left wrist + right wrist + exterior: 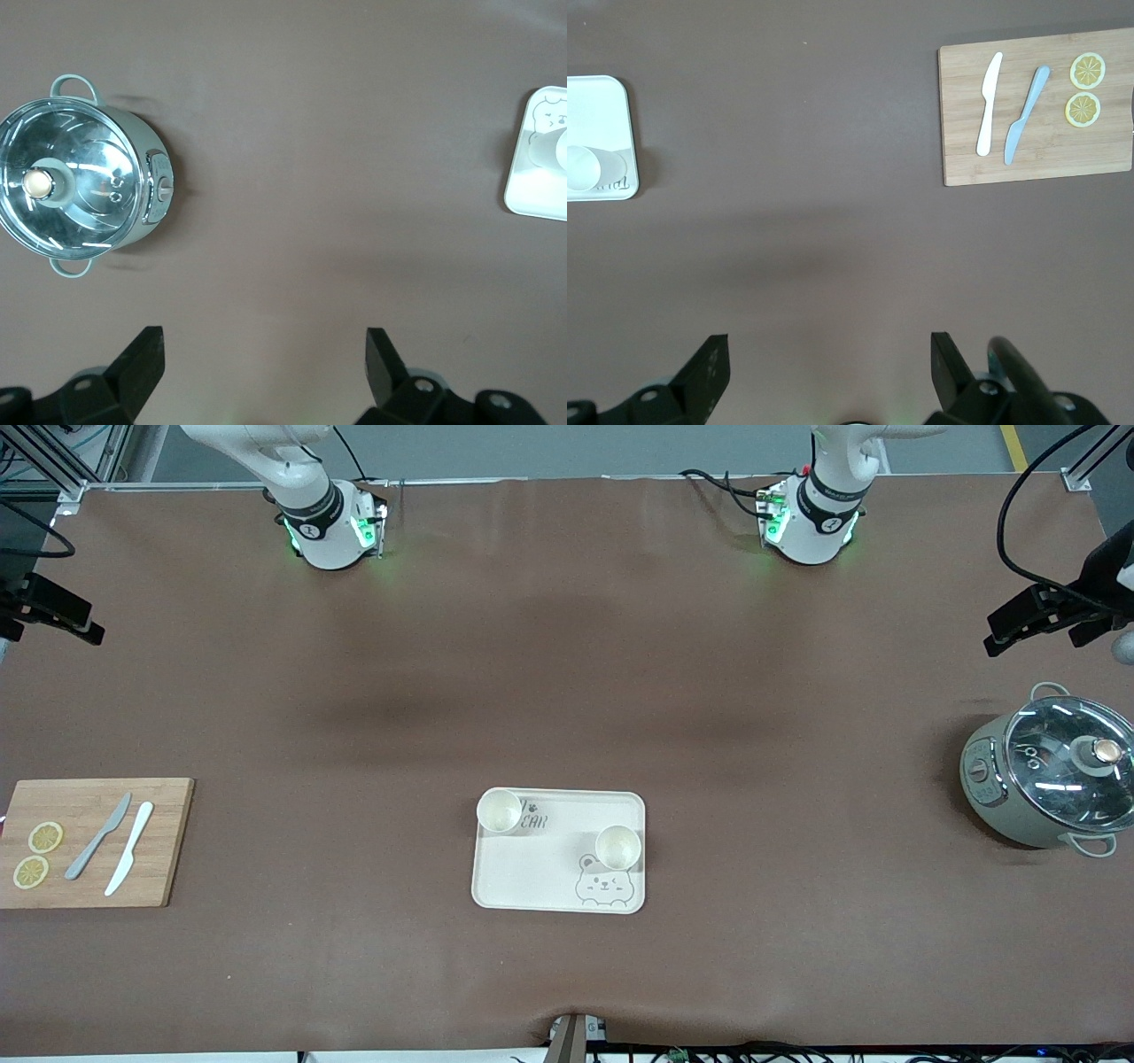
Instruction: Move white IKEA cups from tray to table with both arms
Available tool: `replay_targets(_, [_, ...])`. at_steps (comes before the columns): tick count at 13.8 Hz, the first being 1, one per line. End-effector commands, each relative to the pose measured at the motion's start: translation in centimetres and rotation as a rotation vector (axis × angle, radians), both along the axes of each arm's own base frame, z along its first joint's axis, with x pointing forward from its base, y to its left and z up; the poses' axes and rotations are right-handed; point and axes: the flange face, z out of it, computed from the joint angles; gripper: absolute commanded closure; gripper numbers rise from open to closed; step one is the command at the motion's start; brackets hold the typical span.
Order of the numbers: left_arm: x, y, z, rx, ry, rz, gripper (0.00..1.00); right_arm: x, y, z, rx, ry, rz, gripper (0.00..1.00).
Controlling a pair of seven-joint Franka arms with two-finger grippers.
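Both cups stand inside the tray (532, 886), which lies on the brown surface (567, 691) toward the front camera, about midway between its two ends. The first cup (499, 811) is in the tray corner toward the right arm's end, touching the rim there; the second cup (617, 847) stands nearer the front camera, just above the drawn bear face. They are small, plain, cream-white and tapered, without handle, so they look light and smooth. I think the main risk is that a claw closes off-centre on such a narrow cup and tips it, or pushes it against the raised rim. The tray could also slide if a finger catches it. The left claw (264, 363) hangs released over bare surface near the pot (80, 190); the right claw (829, 367) hangs released too, between the tray and the cutting board (1036, 115). Both arms wait.
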Motion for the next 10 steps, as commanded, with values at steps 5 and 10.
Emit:
replay_targets(5, [0.5,0.4,0.0,-0.018,-0.004,-0.006,0.0,-0.4,-0.4,0.3,-0.014,-0.008,0.003,0.0])
replay_targets(10, [2.4,-1.7,-1.6,-0.027,-0.029,-0.022,0.0,0.2,-0.7,0.3,-0.01,-0.013,0.004,0.0])
